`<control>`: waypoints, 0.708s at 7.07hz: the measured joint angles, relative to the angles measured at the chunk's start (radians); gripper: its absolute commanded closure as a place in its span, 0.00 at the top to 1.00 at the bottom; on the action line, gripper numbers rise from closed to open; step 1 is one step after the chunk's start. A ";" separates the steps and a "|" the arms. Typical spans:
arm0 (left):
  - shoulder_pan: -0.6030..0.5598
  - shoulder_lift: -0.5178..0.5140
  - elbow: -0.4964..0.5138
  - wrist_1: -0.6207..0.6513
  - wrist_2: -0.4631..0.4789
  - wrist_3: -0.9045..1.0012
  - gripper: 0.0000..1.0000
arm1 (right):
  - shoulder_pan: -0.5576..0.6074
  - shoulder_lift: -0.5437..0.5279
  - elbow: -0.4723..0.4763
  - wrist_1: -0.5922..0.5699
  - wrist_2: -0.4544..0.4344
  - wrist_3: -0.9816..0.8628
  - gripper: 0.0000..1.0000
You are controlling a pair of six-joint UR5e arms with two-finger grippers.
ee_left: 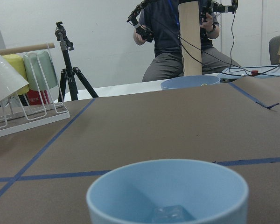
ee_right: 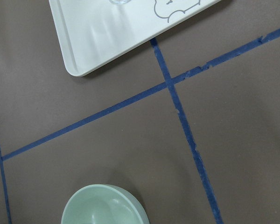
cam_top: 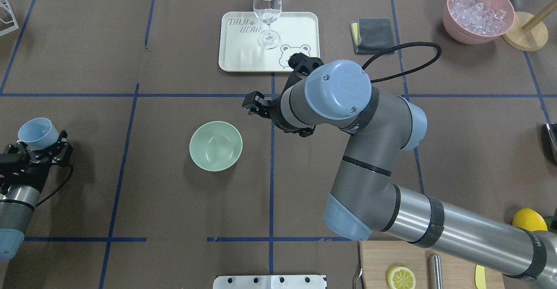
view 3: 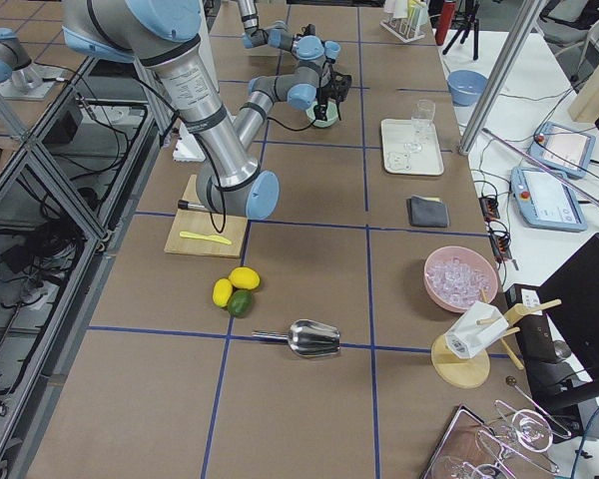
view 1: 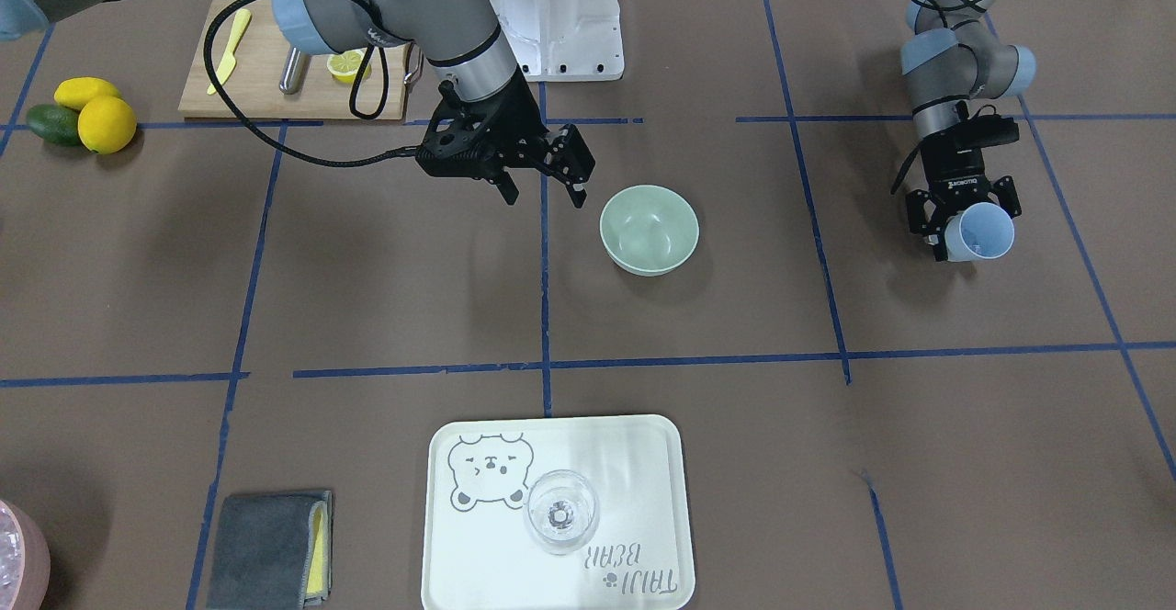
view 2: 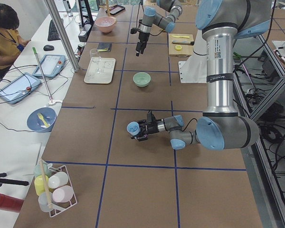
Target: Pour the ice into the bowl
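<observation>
The pale sage-green bowl (view 1: 649, 229) (cam_top: 216, 145) stands upright and looks empty near the table's middle; its rim also shows in the right wrist view (ee_right: 102, 207). My left gripper (view 1: 965, 229) (cam_top: 40, 149) is open around a light blue cup (view 1: 983, 231) (cam_top: 38, 133), just starting to close, low and well off to the bowl's side. The left wrist view looks into the cup (ee_left: 168, 191), where a clear ice cube (ee_left: 170, 214) lies at the bottom. My right gripper (view 1: 544, 195) is open and empty, hovering just beside the bowl.
A white tray (cam_top: 300, 23) with a wine glass (cam_top: 267, 10) lies beyond the bowl. A grey cloth (cam_top: 370, 34) and a pink container of ice (cam_top: 478, 12) are at the far right. A cutting board (view 1: 276, 100) with a lemon half and loose lemons (view 1: 106, 123) sit near the robot.
</observation>
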 measured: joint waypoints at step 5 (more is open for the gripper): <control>-0.038 -0.039 -0.098 -0.289 -0.062 0.457 0.00 | 0.017 -0.052 0.077 -0.001 0.000 0.000 1.00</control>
